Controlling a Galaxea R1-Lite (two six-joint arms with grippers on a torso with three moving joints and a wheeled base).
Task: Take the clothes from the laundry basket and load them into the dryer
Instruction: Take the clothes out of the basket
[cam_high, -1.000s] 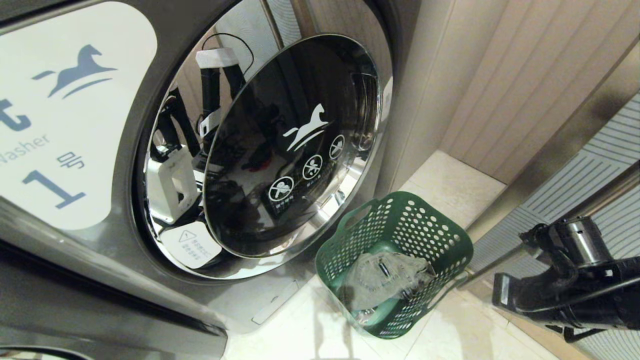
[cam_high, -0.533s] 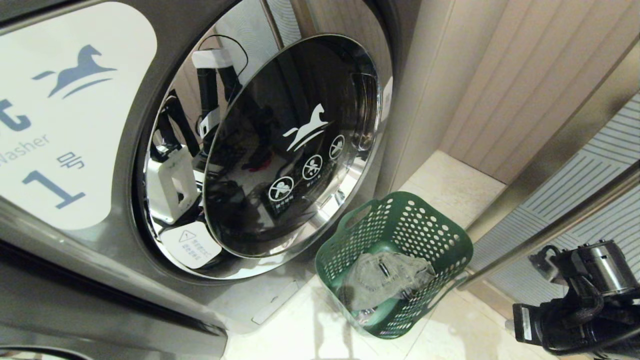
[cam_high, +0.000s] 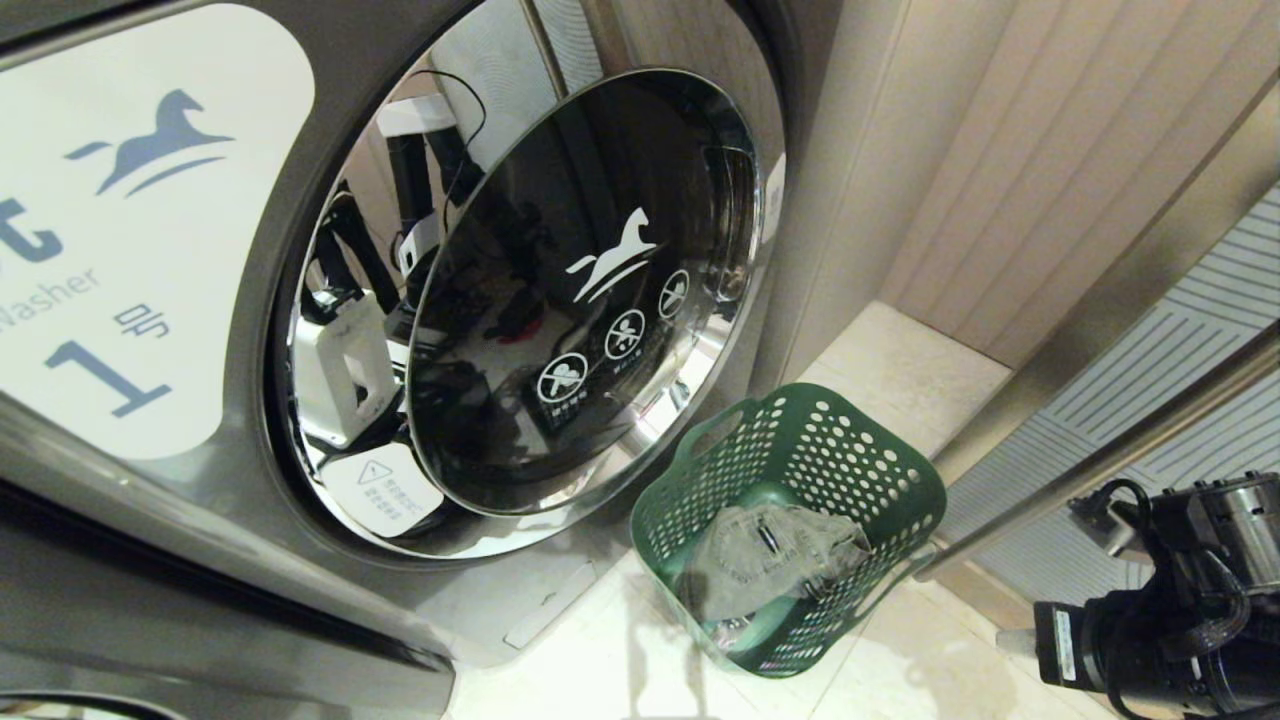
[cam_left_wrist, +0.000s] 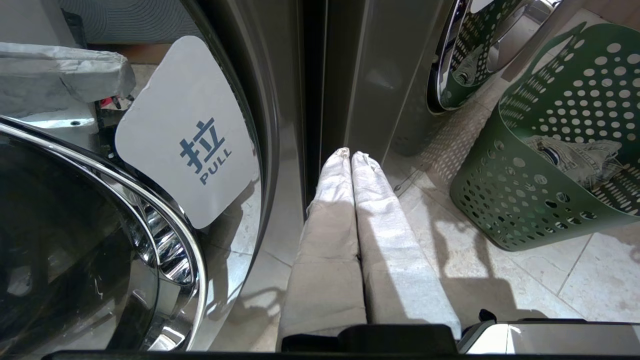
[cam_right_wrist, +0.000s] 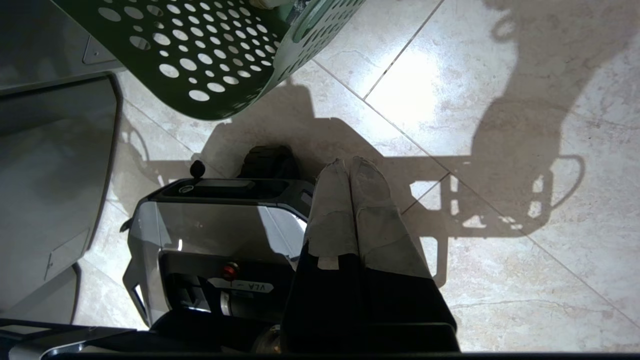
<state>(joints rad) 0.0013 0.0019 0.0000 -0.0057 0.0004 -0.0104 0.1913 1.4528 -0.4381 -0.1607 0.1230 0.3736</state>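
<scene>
The dryer's round glass door (cam_high: 590, 290) stands shut in the head view. To its right, on the floor, is the green perforated laundry basket (cam_high: 905, 470) with pale crumpled clothes (cam_high: 770, 560) inside. The basket (cam_left_wrist: 525, 200) and clothes (cam_left_wrist: 580, 160) also show in the left wrist view. My left gripper (cam_left_wrist: 351, 152) is shut and empty, low beside the machine's front. My right gripper (cam_right_wrist: 350, 162) is shut and empty over the floor tiles, apart from the basket (cam_right_wrist: 210, 50). Of the right arm (cam_high: 1150, 620), only the wrist and pale fingertips show in the head view, at the lower right.
A white PULL label (cam_left_wrist: 185, 135) marks the neighbouring machine's door (cam_left_wrist: 90, 240). My own base (cam_right_wrist: 210, 225) sits under the right gripper. A metal rail (cam_high: 1100, 460) and panelled wall run along the right. Tiled floor (cam_high: 920, 660) lies between basket and arm.
My right arm has drawn down and to the right, toward the head view's lower right corner. The basket, clothes and door have not moved.
</scene>
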